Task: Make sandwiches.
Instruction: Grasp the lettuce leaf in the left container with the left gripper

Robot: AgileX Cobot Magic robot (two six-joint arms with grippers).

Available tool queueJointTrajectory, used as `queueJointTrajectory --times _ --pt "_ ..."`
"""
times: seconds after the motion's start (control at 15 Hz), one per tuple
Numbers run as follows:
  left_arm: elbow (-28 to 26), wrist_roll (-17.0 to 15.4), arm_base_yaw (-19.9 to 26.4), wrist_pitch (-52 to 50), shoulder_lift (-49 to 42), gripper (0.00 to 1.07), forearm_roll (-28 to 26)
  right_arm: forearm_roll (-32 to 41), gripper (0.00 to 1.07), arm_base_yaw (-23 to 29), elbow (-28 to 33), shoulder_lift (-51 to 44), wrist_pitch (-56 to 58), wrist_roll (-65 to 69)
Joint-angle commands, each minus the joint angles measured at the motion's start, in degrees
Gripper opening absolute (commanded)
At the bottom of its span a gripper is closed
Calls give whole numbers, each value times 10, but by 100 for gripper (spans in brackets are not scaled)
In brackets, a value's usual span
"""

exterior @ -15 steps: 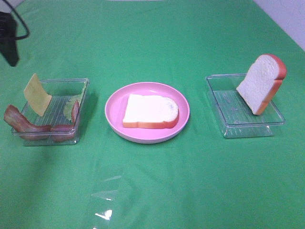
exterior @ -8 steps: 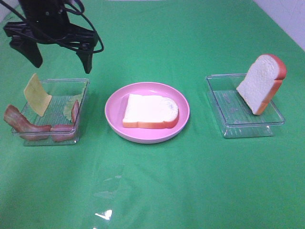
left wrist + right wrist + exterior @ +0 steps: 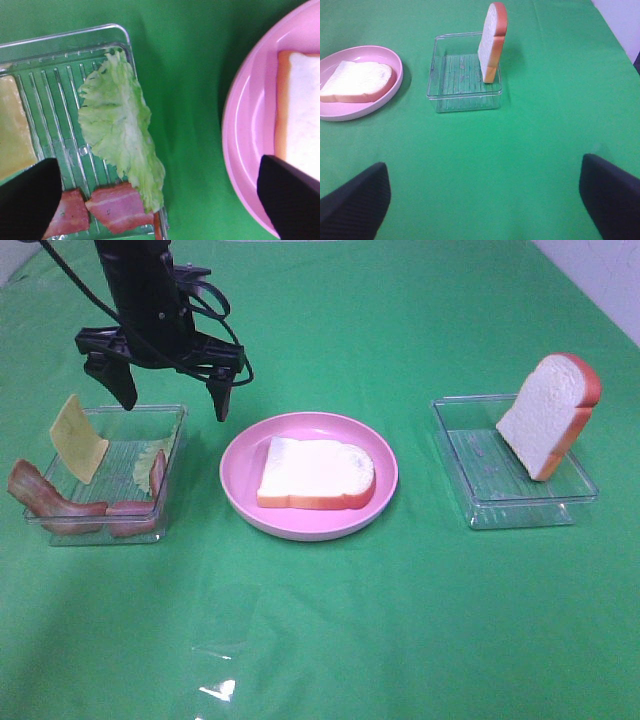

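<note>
One white bread slice (image 3: 315,472) with orange-red crust lies flat on the pink plate (image 3: 240,490). A second slice (image 3: 548,412) leans upright in the right clear tray (image 3: 490,512). The left clear tray (image 3: 120,412) holds yellow cheese (image 3: 78,438), pale green lettuce (image 3: 150,460) and bacon strips (image 3: 50,502). My left gripper (image 3: 173,400) is open and empty above that tray's plate-side edge. Its wrist view shows the lettuce (image 3: 120,130) between the fingertips (image 3: 25,200), with bacon (image 3: 117,210) beside it. My right gripper (image 3: 485,200) is open and empty, back from the upright slice (image 3: 492,42).
Green cloth covers the table. The plate (image 3: 245,130) lies close to the left tray's rim (image 3: 55,40). In the right wrist view, the right tray (image 3: 462,95) stands between the plate (image 3: 395,65) and the table's right side.
My left arm has come in from the back left and moved right and down, from over the tray's back edge to over its plate-side edge. Nothing else moved.
</note>
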Motion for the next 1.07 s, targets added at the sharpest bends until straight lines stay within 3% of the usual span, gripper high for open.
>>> queueJointTrajectory --times 0.07,0.47,0.53,0.8,1.07 --pt "-3 -3 -2 42 21 102 -4 2 98 0 2 -14 -3 3" --pt "-3 -3 -2 34 44 99 -6 2 98 0 2 -14 -3 3" --pt "-3 -1 -2 34 45 93 -8 2 98 0 2 -14 -3 3" --pt "-3 -1 -2 33 47 52 -7 2 98 0 2 -14 -3 3" --pt "-3 -1 -2 33 47 50 -7 2 98 0 2 -14 -3 3"
